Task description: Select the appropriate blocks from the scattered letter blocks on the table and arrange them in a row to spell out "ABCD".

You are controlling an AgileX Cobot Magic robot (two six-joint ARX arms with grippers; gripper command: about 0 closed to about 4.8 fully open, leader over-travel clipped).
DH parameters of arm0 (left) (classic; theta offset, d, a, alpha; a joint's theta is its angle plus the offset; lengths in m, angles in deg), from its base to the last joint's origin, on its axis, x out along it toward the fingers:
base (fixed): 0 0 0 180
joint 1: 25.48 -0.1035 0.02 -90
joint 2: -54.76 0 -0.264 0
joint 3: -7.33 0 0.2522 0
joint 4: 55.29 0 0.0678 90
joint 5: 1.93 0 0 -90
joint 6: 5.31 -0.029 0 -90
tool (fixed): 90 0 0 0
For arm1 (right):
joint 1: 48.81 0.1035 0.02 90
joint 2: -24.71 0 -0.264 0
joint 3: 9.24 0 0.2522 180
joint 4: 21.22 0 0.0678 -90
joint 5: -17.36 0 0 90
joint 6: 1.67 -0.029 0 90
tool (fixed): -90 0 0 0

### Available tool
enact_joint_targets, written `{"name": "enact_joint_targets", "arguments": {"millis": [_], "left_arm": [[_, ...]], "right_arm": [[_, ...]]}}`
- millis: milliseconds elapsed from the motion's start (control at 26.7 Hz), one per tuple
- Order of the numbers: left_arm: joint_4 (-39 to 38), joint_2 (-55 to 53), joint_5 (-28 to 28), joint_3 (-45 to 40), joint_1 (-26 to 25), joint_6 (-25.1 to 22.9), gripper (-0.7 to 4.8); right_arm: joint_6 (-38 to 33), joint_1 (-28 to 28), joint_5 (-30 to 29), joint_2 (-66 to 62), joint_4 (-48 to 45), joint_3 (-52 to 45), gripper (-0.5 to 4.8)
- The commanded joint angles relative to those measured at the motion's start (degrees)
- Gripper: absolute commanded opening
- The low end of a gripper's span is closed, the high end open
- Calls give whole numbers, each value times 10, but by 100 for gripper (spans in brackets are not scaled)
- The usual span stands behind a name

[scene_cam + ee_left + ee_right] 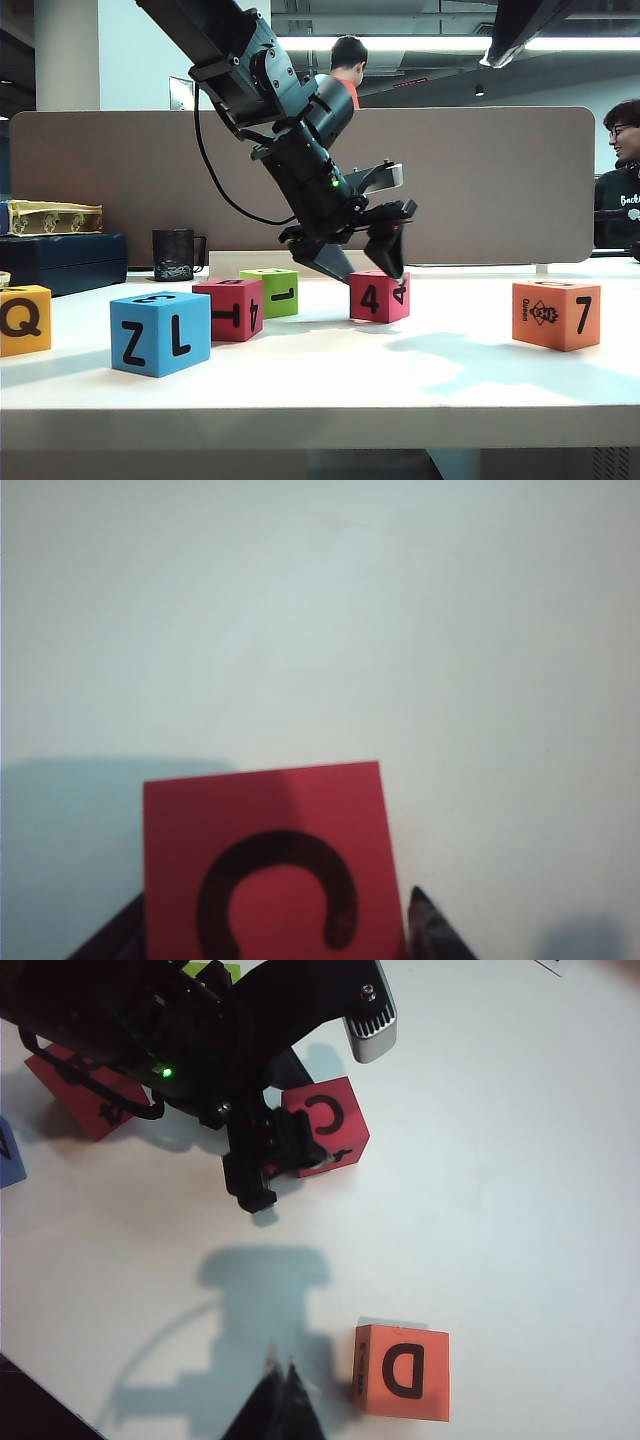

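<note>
Tool tips (280, 935) astride matte pink-red foam cube (265, 860); right tool (280, 1380) pinched.

Pink-red cube (265, 865): cut off by the left wrist view's lower edge, through the C.
Left gripper (275, 930): only the dark finger tips (432, 930) are shown beside the cube; contact cannot be told.
Yellow-orange cube (22, 320): cropped at the exterior view's edge.
Blue cube (8, 1155): shown whole in the exterior view.
Right gripper (282, 1400): only the closed tips are visible.
</note>
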Motion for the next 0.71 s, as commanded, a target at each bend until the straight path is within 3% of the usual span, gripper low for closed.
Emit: {"name": "enact_joint_targets", "arguments": {"millis": [37,225,712], "left_arm": [[0,1,3,2,2,2,298],[-2,1,3,2,2,2,267],[-74,75,3,3,0,-2,267]], "right_arm": [[0,0,0,2,-5,3,-1],[1,0,0,2,-5,3,-1],[1,0,0,2,-5,3,-1]]}}
